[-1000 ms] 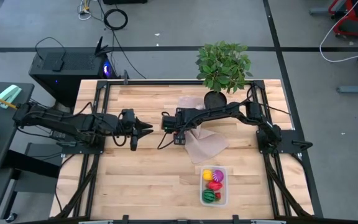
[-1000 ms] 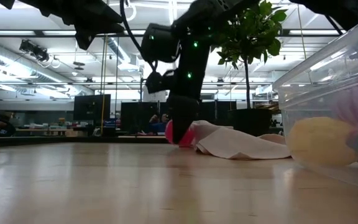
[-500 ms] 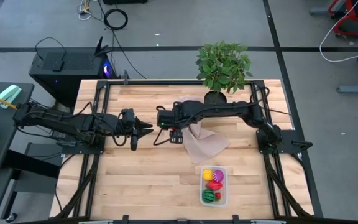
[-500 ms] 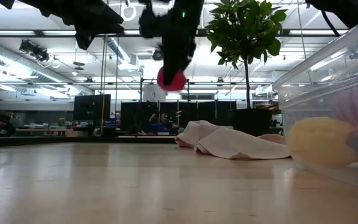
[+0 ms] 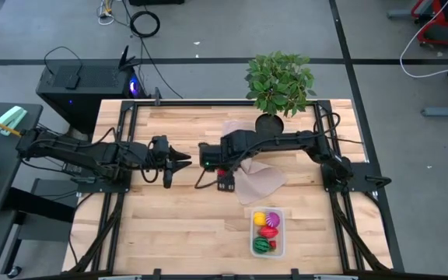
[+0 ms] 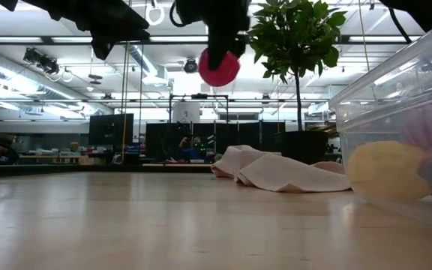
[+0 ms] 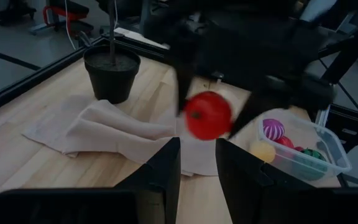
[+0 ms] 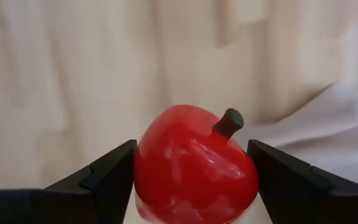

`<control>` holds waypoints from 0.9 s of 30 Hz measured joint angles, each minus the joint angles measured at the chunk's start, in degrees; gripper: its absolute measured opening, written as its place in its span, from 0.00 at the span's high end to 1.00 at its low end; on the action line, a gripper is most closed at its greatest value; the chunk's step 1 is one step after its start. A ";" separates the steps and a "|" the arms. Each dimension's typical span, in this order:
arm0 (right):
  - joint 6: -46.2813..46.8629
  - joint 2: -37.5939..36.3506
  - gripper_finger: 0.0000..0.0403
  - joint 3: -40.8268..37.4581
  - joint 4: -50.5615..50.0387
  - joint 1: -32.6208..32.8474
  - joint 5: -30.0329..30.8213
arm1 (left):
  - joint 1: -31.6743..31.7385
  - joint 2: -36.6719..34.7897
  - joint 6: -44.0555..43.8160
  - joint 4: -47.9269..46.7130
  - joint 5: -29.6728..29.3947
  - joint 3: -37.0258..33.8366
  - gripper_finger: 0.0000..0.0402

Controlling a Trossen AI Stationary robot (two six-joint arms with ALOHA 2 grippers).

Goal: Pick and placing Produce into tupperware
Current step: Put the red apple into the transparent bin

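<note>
My right gripper (image 5: 222, 168) hangs above the table's middle, by the left edge of the beige cloth (image 5: 259, 180), shut on a red round fruit with a dark stem (image 8: 194, 165). The fruit also shows in the low view (image 6: 218, 67) and the left wrist view (image 7: 208, 115). The clear tupperware (image 5: 281, 211) stands near the front edge on its base, holding a yellow, a magenta, a red and a striped green piece. My left gripper (image 5: 179, 161) waits level left of centre, narrowly open (image 7: 197, 174), with nothing between its fingers. My right gripper pinches the red fruit by two opposite sides (image 8: 143, 168) between its two fingers (image 8: 107, 177). The fingers come from above and point down. The fruit hangs high above the table, lifted clear, its stem (image 8: 229, 122) tilted to one side.
A potted green plant (image 5: 278, 82) stands at the table's far edge behind the cloth. The crumpled cloth lies between the pot and the tupperware. Bare wood stretches across the near left part of the table (image 5: 169, 225).
My right gripper has risen from the table beside the cloth's edge, staying shut on the red fruit. The fruit, which sat low by the cloth, now hangs lifted well clear of the table.
</note>
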 joint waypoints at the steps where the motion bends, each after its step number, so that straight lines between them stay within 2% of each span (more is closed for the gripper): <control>1: 0.69 0.00 0.27 0.00 -1.11 0.51 -1.68 | 0.00 0.00 0.02 0.00 0.00 0.00 0.73; 6: 3.43 0.02 0.27 0.00 -7.60 4.35 -9.43 | 0.00 0.00 0.04 0.00 0.02 0.00 0.73; 12: 6.88 0.02 0.27 0.00 -8.45 9.17 -12.11 | 0.00 0.00 0.05 0.00 0.02 0.00 0.73; 27: 20.74 -0.63 0.27 0.02 -6.70 16.48 -8.19 | 0.00 0.00 0.03 0.00 0.07 0.00 0.73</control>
